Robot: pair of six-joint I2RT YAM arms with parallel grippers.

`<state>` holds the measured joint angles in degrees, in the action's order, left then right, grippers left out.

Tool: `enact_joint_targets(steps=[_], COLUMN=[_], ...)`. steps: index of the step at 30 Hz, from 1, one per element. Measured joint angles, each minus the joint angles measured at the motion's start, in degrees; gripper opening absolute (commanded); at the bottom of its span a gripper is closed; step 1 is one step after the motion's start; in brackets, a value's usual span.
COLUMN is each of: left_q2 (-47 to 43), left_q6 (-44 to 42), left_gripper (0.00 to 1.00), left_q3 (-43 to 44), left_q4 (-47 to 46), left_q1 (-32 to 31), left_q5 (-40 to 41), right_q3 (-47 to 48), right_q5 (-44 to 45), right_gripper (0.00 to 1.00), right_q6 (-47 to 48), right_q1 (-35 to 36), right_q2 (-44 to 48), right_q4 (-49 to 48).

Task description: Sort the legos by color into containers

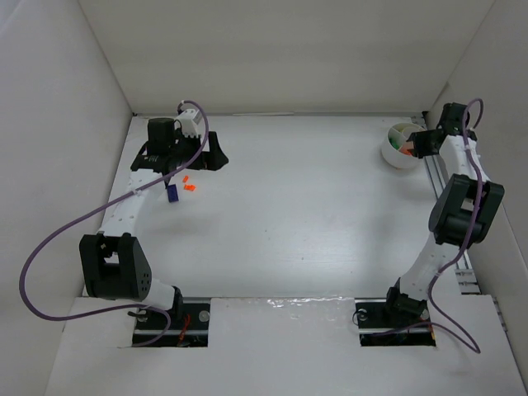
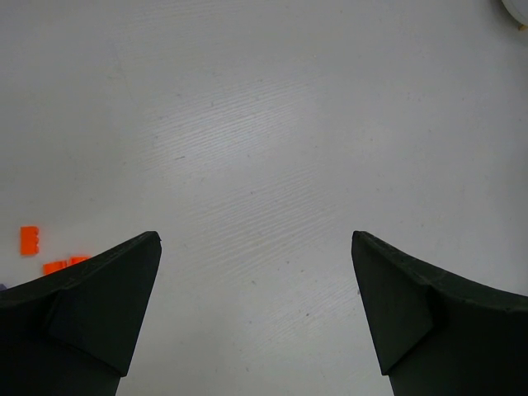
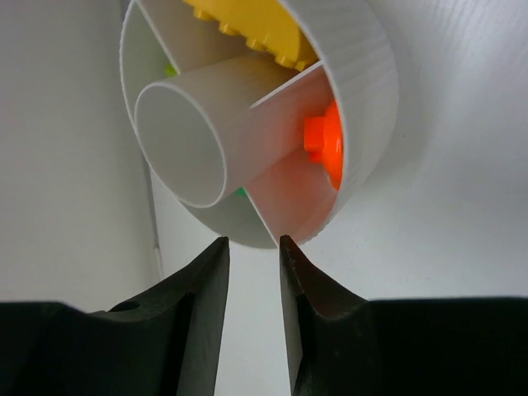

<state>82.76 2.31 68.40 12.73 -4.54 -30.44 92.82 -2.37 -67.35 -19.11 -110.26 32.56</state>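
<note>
While the top view is showing the loose legos (image 1: 186,183), two orange plus one dark blue brick (image 1: 172,193), lying on the surface (image 1: 305,214) just near-side of the left hand (image 1: 178,159), the cup (image 1: 396,155) is sitting well apart at far right with the right hand (image 1: 418,142) just beside it, so the left arm (image 1: 124,214) is looking far nearer. Left wrist: left hand (image 2: 256,239) is gaping wide, empty; orange bricks (image 2: 30,240) are showing at the view's left edge, outside the jaws. Right wrist: right hand (image 3: 252,241) is standing slightly parted, gripping nothing, cup (image 3: 367,91) just ahead, orange brick (image 3: 326,148) sitting in one wedge.
</note>
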Motion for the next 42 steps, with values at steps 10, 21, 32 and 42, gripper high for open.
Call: enact_joint_targets(steps=[10, 21, 32, 42], left_q2=[-0.76, -3.45, 19.08, 23.34], left_q6=[-0.28, -21.16, -51.21, -54.95], left_gripper=[1.00, 0.88, 0.51, 0.48], left_q3=[-2.27, -5.84, 5.88, 11.87], left_q4=[-1.44, 6.21, 23.04, 22.29], left_q1=[6.08, 9.73, 13.38, 15.41], left_q5=[-5.42, -5.03, -4.37, -3.26], right_q3=[0.09, -7.48, 3.91, 6.25], right_q5=[3.54, 2.84, -12.79, -20.61], right_gripper=[0.32, 0.54, 0.70, 0.69], right_q6=[20.02, 54.51, 60.59, 58.31], right_q1=[16.52, 38.69, 37.55, 36.54], right_q2=[11.96, 23.12, 10.71, 6.08], right_q4=[-5.03, -18.01, -5.99, 1.31])
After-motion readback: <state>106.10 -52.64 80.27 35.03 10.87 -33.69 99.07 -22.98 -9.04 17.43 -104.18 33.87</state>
